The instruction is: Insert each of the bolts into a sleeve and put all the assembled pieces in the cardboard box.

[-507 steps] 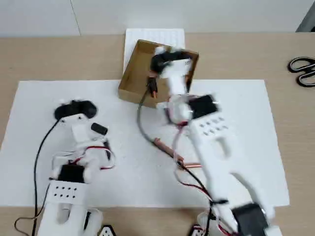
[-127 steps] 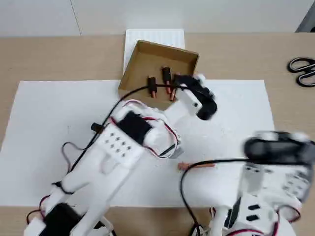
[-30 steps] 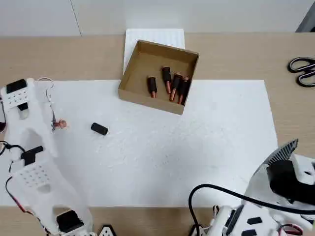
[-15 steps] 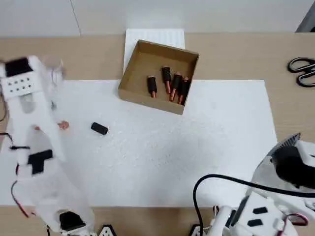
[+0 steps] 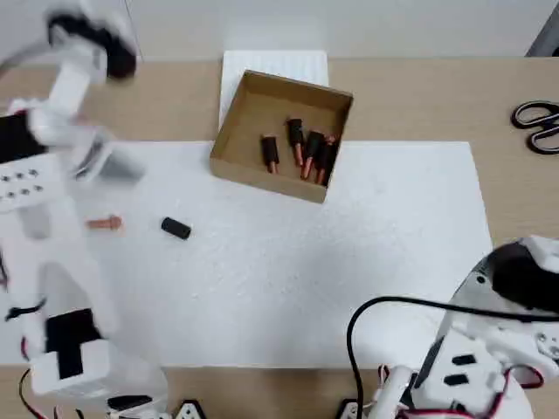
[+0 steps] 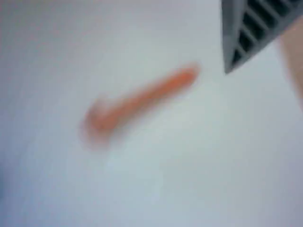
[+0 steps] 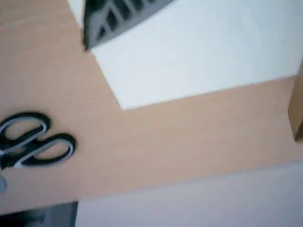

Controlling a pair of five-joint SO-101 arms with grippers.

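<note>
Near the left hand (image 5: 113, 164) (can't tell if it's gaping or closed) lies the last loose bolt (image 5: 105, 223), sleeve (image 5: 175, 229) just past it, so imo step = final pickup, next needs a clean grab on the bolt.

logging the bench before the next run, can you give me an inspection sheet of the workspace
surface: white sheet on a wooden table
job's things: cardboard box holds four assembled pieces; one bolt and one sleeve lie loose and apart on the sheet
clutter: scissors at the table's edge; white pad behind the box
grippers: left gripper above the loose bolt; right gripper at the sheet's near right side
cables: black cable loops beside the right arm
surroundings: pale surface beyond the table's far edge
</note>
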